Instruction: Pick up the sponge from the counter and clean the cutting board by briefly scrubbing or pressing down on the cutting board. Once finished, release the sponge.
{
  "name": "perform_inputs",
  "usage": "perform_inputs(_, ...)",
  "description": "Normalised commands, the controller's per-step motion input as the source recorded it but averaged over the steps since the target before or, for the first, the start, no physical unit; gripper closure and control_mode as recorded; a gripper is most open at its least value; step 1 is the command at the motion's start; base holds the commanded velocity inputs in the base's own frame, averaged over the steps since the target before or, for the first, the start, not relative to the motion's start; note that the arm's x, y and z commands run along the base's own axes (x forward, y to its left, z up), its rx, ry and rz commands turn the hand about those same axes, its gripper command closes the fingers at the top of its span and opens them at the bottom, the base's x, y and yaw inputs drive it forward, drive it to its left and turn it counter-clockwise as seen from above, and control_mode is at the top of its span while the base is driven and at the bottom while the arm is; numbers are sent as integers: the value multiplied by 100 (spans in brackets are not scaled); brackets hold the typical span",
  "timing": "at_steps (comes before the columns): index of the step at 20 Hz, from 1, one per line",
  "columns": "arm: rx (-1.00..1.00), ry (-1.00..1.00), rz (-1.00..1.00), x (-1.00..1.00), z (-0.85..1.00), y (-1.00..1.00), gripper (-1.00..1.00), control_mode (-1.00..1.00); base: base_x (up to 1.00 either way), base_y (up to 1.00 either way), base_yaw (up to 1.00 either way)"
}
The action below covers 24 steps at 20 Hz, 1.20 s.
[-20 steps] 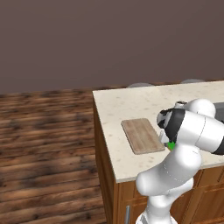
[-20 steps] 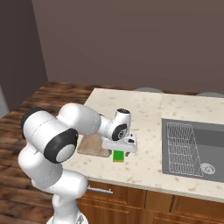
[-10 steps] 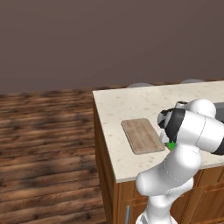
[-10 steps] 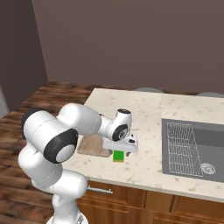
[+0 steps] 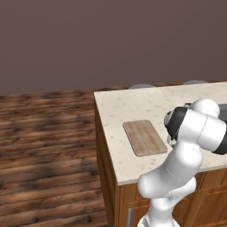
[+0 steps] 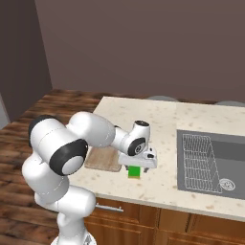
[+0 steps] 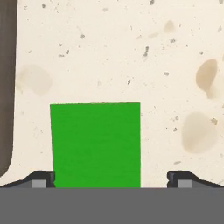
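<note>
On the bench (image 6: 167,122), just right of the cutting board (image 6: 102,159), the sponge (image 6: 134,172) is seen lying flat near the front edge. Directly above it the jaws (image 6: 135,166) are held wide open, gripping nothing; one fingertip (image 7: 43,178) is set at the sponge's side, the other well clear.

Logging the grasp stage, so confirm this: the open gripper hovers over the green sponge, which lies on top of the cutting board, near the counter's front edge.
Not quite. The sponge lies on the bare counter, beside the cutting board, not on it; the right base view shows this. The rest stands: the gripper is open above the sponge, near the counter's front edge.
</note>
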Motion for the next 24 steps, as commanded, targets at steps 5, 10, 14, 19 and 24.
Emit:
perform_inputs(5,0,0,0,0,-1,-2,-100,-100,0,0,0)
perform_inputs(10,0,0,0,-3,0,0,-100,-100,0,0,0)
perform_inputs(14,0,0,0,0,0,0,-100,-100,0,0,0)
perform_inputs(19,0,0,0,0,0,0,-100,-100,0,0,0)
perform_inputs(24,0,0,0,0,0,1,-100,-100,0,0,0)
